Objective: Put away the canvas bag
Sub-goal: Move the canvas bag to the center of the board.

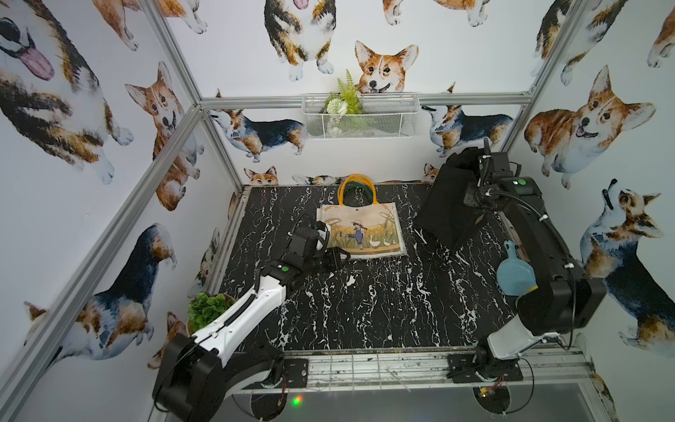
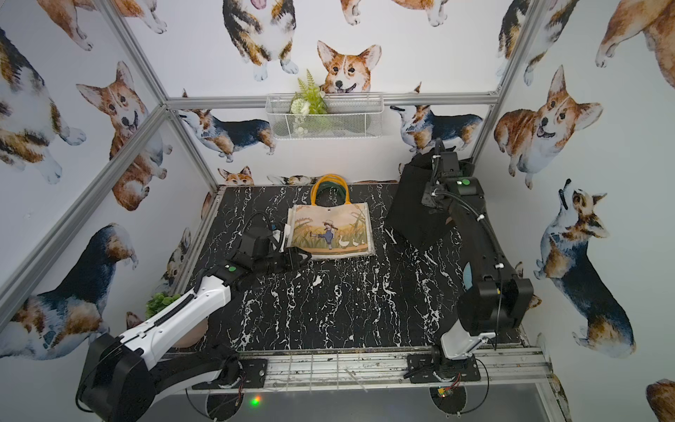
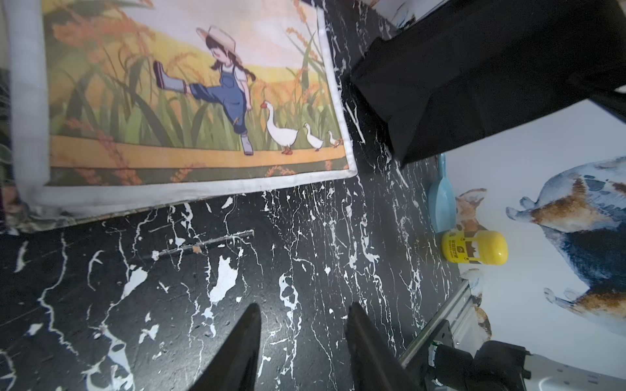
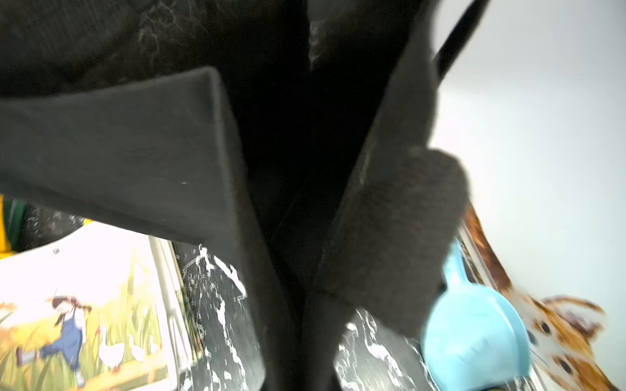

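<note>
— Where's your left pincer [image 3: 304,306]?

— Well above the black, white-veined marble surface [image 1: 365,310]. Its prongs are apart with nothing between them, just off the seven o'clock corner of the flat canvas tote bag printed with a girl and geese [image 1: 363,228].

— And the bag itself?

— It lies flat around twelve o'clock from the surface's middle, picture side up. Its yellow and dark green loop handles [image 1: 356,182] fan out at its own twelve o'clock edge.

— How will it handle?

— Light, soft and floppy, I judge, so it will sag or fold from any single pinch. The white-bound edge stands up off the surface, which leaves something to nip there. The handles look like the easier hold; failing that, I'd try the near corner.

— Your right pincer [image 1: 478,182]?

— Clenched, out at two o'clock, apparently on the rim of the tilted black felt bin [image 1: 449,208]. I take that bin to be where the bag should go.
</note>
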Controlling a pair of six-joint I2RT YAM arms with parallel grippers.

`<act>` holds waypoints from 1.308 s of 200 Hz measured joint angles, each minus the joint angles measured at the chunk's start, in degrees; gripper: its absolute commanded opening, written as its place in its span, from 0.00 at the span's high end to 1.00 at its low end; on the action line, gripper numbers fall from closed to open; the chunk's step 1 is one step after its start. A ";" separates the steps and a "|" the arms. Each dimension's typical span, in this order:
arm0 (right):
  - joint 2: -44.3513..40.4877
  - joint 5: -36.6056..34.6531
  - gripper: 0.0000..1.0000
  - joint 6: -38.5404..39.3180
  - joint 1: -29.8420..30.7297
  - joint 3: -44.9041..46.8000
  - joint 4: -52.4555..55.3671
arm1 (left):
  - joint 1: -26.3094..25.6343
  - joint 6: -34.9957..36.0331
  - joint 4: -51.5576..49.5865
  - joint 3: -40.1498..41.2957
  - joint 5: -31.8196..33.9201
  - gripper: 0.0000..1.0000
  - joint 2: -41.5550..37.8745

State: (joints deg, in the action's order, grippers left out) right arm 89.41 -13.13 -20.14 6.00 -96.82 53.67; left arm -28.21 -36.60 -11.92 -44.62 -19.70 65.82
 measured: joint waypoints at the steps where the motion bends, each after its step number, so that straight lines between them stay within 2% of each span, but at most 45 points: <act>1: -0.79 -0.04 1.00 -0.02 0.02 0.59 0.02 | 0.00 0.09 -0.11 -0.15 0.09 0.55 -0.20; 24: -10.56 -0.24 1.00 -0.83 1.42 8.00 0.50 | 0.00 1.38 -2.40 -2.62 -0.09 0.55 -0.35; 47: -20.83 -0.55 1.00 -0.92 6.64 13.55 2.45 | 0.00 1.40 -3.37 -3.13 -0.90 0.56 0.17; 79: -32.61 -0.02 1.00 -3.28 11.69 16.59 7.74 | 0.00 -0.83 -3.30 -2.29 -1.14 0.56 -1.62; 110: -38.40 2.93 1.00 -5.92 18.03 17.35 12.26 | -0.07 -2.27 -3.26 -0.52 -0.98 0.56 -4.59; 143: -40.15 6.97 1.00 -7.21 23.41 16.81 17.14 | -0.11 -3.06 -3.85 -0.09 -0.96 0.56 -7.06; 191: -40.19 15.28 1.00 -6.08 25.66 15.56 20.02 | -0.11 -3.28 -5.64 -0.15 -0.46 0.55 -9.79; 216: -39.89 18.34 1.00 -5.70 28.76 15.61 20.50 | -0.11 -3.72 -5.88 1.44 -0.28 0.55 -10.86; 244: -39.04 18.80 1.00 -7.67 36.13 16.28 20.22 | -0.11 -4.66 -5.75 4.57 -0.09 0.55 -11.63; 261: -36.63 16.37 1.00 -9.92 45.29 16.61 19.80 | -0.11 -5.22 -5.31 5.75 -0.09 0.55 -11.89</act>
State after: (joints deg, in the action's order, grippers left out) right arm 52.77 3.25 -30.06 51.29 -80.20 73.47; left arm -28.32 -41.82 -17.23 -38.87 -19.79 53.93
